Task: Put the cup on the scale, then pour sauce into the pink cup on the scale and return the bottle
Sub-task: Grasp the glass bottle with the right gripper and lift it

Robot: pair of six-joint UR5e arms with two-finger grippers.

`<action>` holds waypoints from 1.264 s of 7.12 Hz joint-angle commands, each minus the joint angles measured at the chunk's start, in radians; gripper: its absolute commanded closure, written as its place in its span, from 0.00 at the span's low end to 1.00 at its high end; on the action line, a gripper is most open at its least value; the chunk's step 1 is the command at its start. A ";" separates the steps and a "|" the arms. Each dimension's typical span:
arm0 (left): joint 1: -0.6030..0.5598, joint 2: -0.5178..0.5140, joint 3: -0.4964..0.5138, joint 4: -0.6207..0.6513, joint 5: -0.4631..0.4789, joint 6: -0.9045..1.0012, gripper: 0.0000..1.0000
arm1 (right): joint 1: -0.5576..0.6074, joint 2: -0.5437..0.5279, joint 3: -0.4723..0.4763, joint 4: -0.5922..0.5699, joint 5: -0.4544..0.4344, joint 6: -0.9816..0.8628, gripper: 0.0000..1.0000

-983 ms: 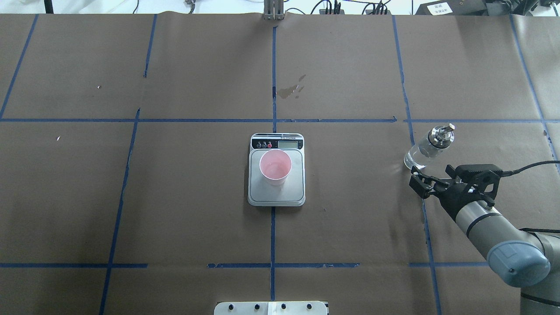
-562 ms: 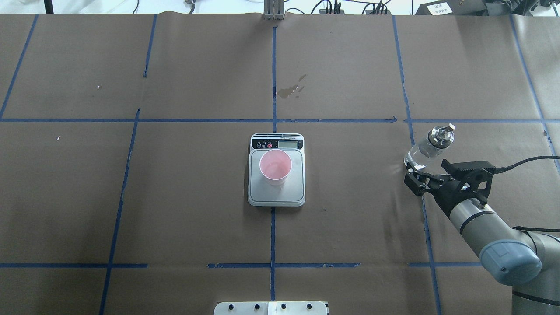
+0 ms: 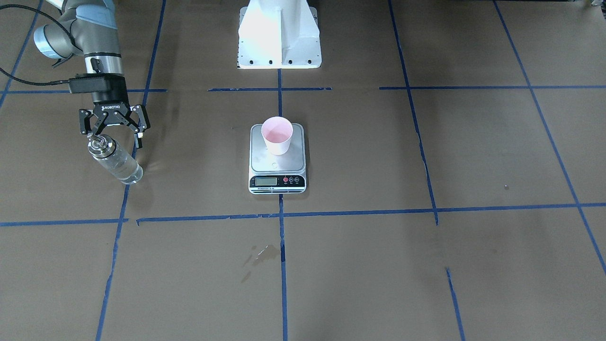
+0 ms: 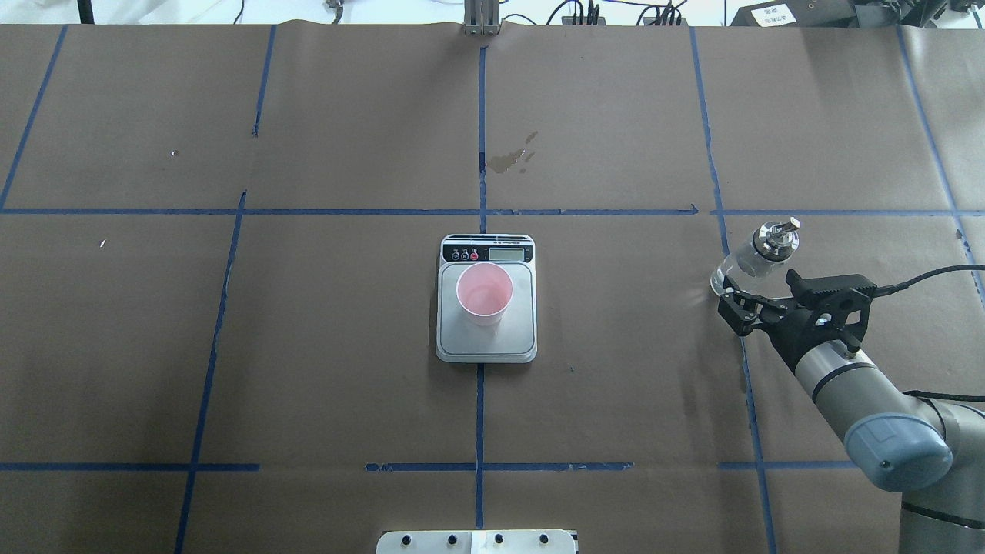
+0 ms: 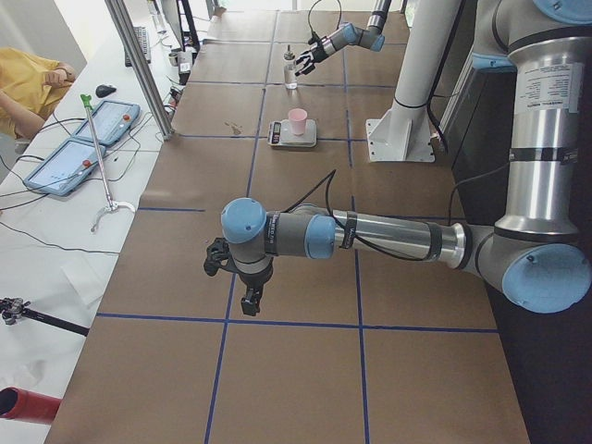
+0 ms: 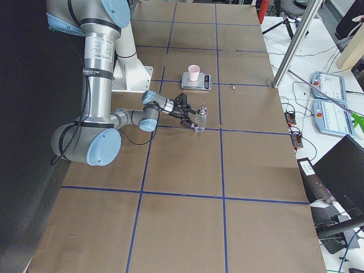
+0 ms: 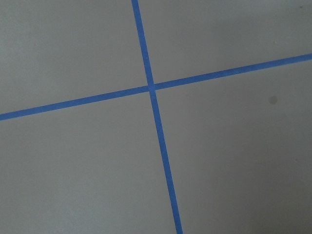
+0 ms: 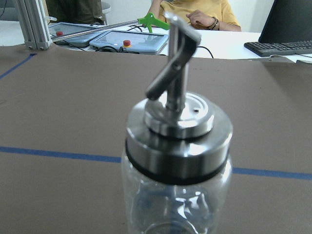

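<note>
The pale pink cup (image 3: 277, 135) (image 4: 485, 292) stands upright on the silver platform of the scale (image 3: 277, 182) (image 4: 486, 346) at the table's middle. The clear glass bottle (image 3: 116, 163) (image 4: 750, 261) with its silver cap and spout stands upright on the table at the robot's right, holding clear liquid. My right gripper (image 3: 113, 135) (image 4: 746, 304) is open and empty, close behind the bottle at cap height; the bottle fills the right wrist view (image 8: 175, 146). My left gripper (image 5: 236, 277) hangs over bare table far to the left; it is open.
The white robot base (image 3: 279, 33) stands behind the scale. A small wet stain (image 4: 512, 160) lies beyond the scale. Blue tape lines cross the brown table cover. Operator tablets (image 6: 330, 96) and a person sit past the far edge.
My right gripper has moved a little forward, closer to the bottle. The bottle, cup and scale have not moved.
</note>
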 commanded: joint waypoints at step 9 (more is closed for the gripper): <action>0.001 0.000 -0.002 0.000 0.000 -0.002 0.00 | 0.052 0.066 -0.076 0.016 -0.028 -0.025 1.00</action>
